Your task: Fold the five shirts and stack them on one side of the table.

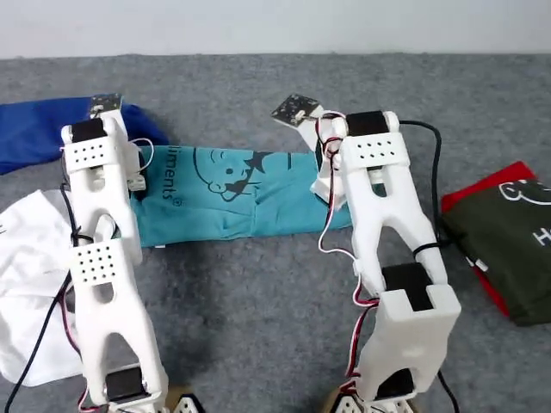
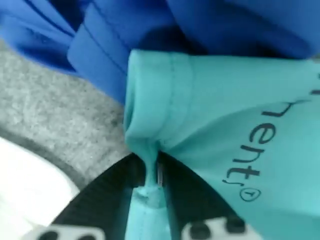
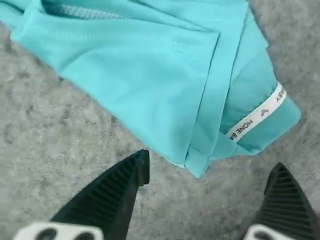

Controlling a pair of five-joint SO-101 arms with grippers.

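The teal fabric shirt (image 1: 232, 194), soft and floppy, is spread mid-frame; one edge is pinched in the left gripper (image 2: 150, 172), the right gripper (image 3: 211, 162) is held open over the doubled corner, likely best grabbed there

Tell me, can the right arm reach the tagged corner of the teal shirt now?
Probably yes. The right hand is open just over that corner of the teal shirt, and nothing lies between them.

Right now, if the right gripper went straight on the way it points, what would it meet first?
Probably the teal shirt: its folded corner lies just ahead of the open right gripper. Depth is unclear; it might touch the grey table cover.
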